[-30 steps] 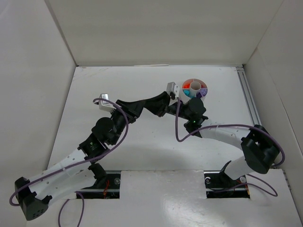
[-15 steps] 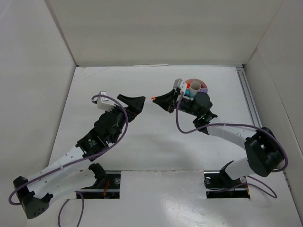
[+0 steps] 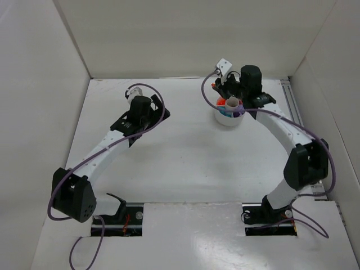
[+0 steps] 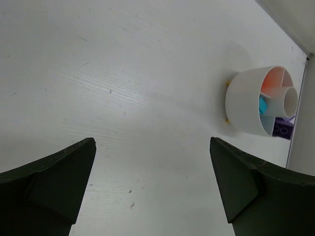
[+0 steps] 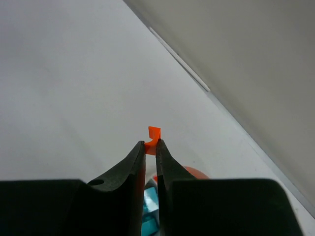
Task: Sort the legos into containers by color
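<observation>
The white round dish (image 3: pixel 229 119) stands at the back right of the table, with orange, teal and purple bricks in its wedges. My right gripper (image 3: pixel 215 86) hovers at the dish's far left rim, shut on a tiny orange brick (image 5: pixel 154 133) that sticks out past the fingertips (image 5: pixel 139 150). Below it in the right wrist view I see the orange wedge (image 5: pixel 194 173) and teal bricks (image 5: pixel 150 201). My left gripper (image 3: pixel 151 121) is open and empty, well above bare table left of the dish (image 4: pixel 246 105); its fingers (image 4: pixel 64 167) stand wide apart.
White walls enclose the table on the left, back and right; the back wall (image 5: pixel 246 59) is close behind the right gripper. A metal rail (image 3: pixel 295 118) runs along the right edge. Two small yellowish bits (image 4: pixel 227 84) show at the dish's base.
The two grippers, close together at the table's middle, have parted. The right one carried the orange brick back and right to the dish. The left one drew back to the left, open.
</observation>
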Robot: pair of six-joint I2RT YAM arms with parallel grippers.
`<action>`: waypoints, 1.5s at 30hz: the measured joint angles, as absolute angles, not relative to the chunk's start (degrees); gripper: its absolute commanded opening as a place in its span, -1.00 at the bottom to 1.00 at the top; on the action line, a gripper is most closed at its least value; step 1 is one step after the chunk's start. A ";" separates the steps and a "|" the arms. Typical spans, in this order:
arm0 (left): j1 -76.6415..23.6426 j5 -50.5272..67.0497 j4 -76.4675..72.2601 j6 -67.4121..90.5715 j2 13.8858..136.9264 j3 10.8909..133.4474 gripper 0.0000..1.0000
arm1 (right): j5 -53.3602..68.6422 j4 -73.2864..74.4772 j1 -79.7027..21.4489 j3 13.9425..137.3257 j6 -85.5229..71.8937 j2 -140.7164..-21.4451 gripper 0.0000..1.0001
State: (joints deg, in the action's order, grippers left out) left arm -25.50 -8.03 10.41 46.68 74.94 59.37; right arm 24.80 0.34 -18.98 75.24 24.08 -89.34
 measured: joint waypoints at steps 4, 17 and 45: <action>-24.97 -7.09 11.44 44.97 74.59 58.81 1.00 | 20.21 11.14 -17.56 88.40 29.56 -99.92 -1.00; -17.61 -4.91 10.83 43.81 72.14 53.78 1.00 | 11.33 25.58 -15.79 93.89 34.39 -110.93 -1.00; -17.50 -4.54 12.03 43.31 71.33 53.23 1.00 | 12.32 23.09 -13.41 95.39 35.79 -110.34 -0.11</action>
